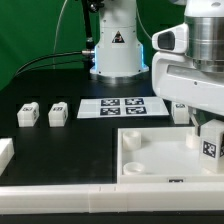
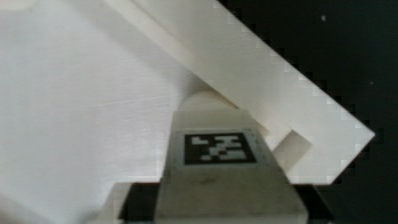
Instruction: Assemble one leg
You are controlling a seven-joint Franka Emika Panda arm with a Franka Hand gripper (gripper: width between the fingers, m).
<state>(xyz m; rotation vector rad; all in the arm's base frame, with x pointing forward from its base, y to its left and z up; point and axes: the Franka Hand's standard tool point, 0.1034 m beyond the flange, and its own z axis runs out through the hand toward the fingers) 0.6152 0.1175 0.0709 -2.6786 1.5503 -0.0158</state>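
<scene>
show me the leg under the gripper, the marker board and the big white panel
the leg [image 2: 217, 148]: wrist view, on its marker tag
the marker board [image 1: 123, 107]: exterior view, its middle, between the tags
the panel [image 1: 160, 158]: exterior view, bare floor inside the rim

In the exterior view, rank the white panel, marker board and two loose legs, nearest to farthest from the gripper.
1. The white panel, under the gripper and gripped leg, exterior view's right.
2. The marker board, centre.
3. The inner loose leg, exterior view's left.
4. The outer loose leg, farthest left.

Two legs [image 1: 27, 114] sit to the exterior view's left of the marker board [image 1: 125, 106], the panel [image 1: 155, 160] before it.
</scene>
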